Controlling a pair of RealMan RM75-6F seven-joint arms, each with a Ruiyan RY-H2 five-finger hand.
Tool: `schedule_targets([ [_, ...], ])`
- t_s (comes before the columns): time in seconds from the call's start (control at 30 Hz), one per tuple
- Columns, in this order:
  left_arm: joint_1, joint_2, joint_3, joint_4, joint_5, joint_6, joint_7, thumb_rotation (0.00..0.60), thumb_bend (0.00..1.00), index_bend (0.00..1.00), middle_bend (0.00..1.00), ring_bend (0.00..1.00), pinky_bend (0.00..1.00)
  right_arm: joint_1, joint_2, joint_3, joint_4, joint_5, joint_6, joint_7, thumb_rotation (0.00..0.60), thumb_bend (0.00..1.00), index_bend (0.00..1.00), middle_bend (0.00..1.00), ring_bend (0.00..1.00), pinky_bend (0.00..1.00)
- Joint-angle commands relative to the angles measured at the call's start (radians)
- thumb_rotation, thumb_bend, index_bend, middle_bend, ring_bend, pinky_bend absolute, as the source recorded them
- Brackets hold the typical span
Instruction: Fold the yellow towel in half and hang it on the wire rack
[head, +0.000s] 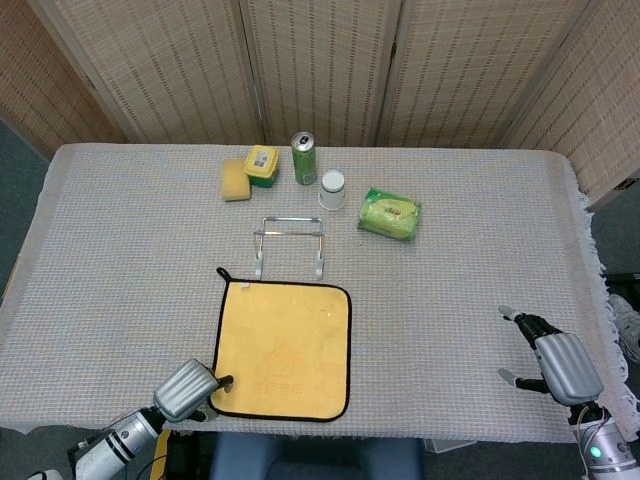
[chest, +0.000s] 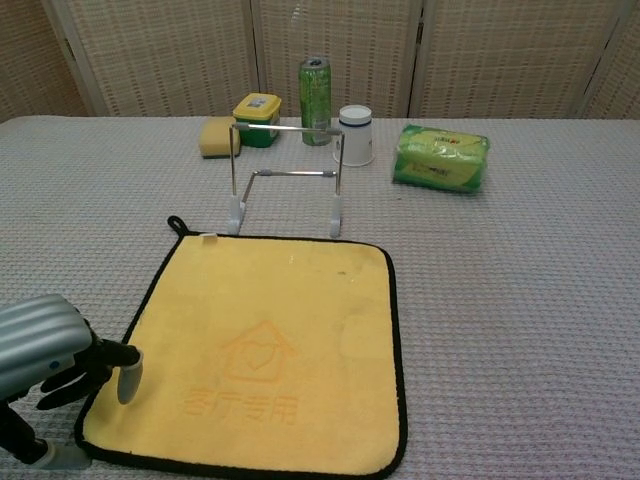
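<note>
Yellow towel (chest: 265, 350) lies flat, near edge at the bench (head: 120, 250) front, wire rack (chest: 285, 180) just behind. Left hand (chest: 55, 350) fingertip rests at its near-left corner, grip unclear. Right hand (head: 555, 362) empty, fingers apart.

A staged lab-like test room: cloth-covered table (head: 120, 250) backed by woven folding screens (head: 320, 65).
</note>
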Motion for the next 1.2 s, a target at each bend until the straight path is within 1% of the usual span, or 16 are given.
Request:
schedule_targets([
  [0.03,-0.004,0.002,0.003,-0.006,-0.007,-0.006,-0.008,0.6,0.2,0.52,0.88,0.79,0.87,0.001,-0.001,0.0,0.002,0.0,-0.002,0.001,0.6,0.13,0.15,0.26,0.3,0.49],
  [0.23,-0.009,0.01,0.012,-0.013,-0.011,-0.002,-0.025,0.6,0.31,0.52,0.88,0.79,0.87,0.005,-0.004,0.0,0.008,-0.002,-0.007,0.0,0.6,0.13,0.15,0.26,0.3,0.49],
  [0.53,-0.018,0.013,0.015,-0.017,-0.016,-0.003,-0.033,0.6,0.41,0.52,0.88,0.79,0.87,0.013,-0.004,-0.005,0.005,-0.015,-0.016,-0.006,0.6,0.13,0.15,0.27,0.31,0.49],
  [0.7,-0.024,0.013,0.016,-0.021,-0.017,-0.006,-0.03,0.6,0.44,0.53,0.88,0.79,0.87,0.039,-0.011,-0.019,-0.022,-0.088,-0.023,-0.038,0.6,0.13,0.15,0.29,0.33,0.49],
  [0.87,-0.027,0.012,0.017,-0.025,-0.018,-0.003,-0.028,0.6,0.44,0.53,0.88,0.79,0.87,0.103,-0.045,-0.026,-0.048,-0.168,-0.083,-0.092,0.6,0.13,0.17,0.34,0.43,0.49],
  [0.9,-0.027,0.013,0.017,-0.028,-0.019,-0.003,-0.027,0.6,0.44,0.53,0.88,0.79,0.87,0.122,-0.056,-0.028,-0.054,-0.187,-0.105,-0.105,0.6,0.13,0.17,0.36,0.46,0.5],
  [0.93,-0.027,0.013,0.017,-0.029,-0.019,-0.002,-0.026,0.6,0.44,0.53,0.88,0.79,0.87,0.136,-0.067,-0.029,-0.057,-0.201,-0.12,-0.115,0.6,0.13,0.18,0.39,0.5,0.54],
  [0.97,-0.027,0.014,0.017,-0.031,-0.02,-0.001,-0.025,0.6,0.44,0.53,0.88,0.79,0.87,0.151,-0.08,-0.029,-0.058,-0.215,-0.135,-0.126,0.6,0.13,0.19,0.43,0.55,0.61],
  [1.0,-0.027,0.015,0.018,-0.033,-0.02,0.0,-0.025,0.6,0.44,0.53,0.89,0.79,0.87,0.164,-0.095,-0.029,-0.059,-0.228,-0.15,-0.139,0.6,0.13,0.2,0.46,0.58,0.66],
  [1.07,-0.026,0.017,0.018,-0.038,-0.022,0.003,-0.022,0.6,0.44,0.53,0.89,0.79,0.87,0.197,-0.132,-0.031,-0.058,-0.252,-0.192,-0.169,0.6,0.13,0.24,0.6,0.7,0.82],
  [1.13,-0.026,0.02,0.02,-0.044,-0.022,0.002,-0.019,0.6,0.44,0.53,0.89,0.79,0.87,0.228,-0.172,-0.035,-0.053,-0.265,-0.238,-0.184,0.6,0.13,0.29,0.74,0.81,0.94],
  [1.17,-0.027,0.022,0.021,-0.047,-0.021,0.001,-0.017,0.6,0.44,0.53,0.89,0.79,0.87,0.24,-0.19,-0.037,-0.049,-0.267,-0.258,-0.189,0.6,0.13,0.32,0.8,0.87,0.98],
  [1.2,-0.027,0.025,0.022,-0.051,-0.021,0.002,-0.014,0.6,0.44,0.53,0.89,0.79,0.87,0.255,-0.213,-0.039,-0.04,-0.27,-0.283,-0.2,0.6,0.13,0.33,0.83,0.89,1.0],
])
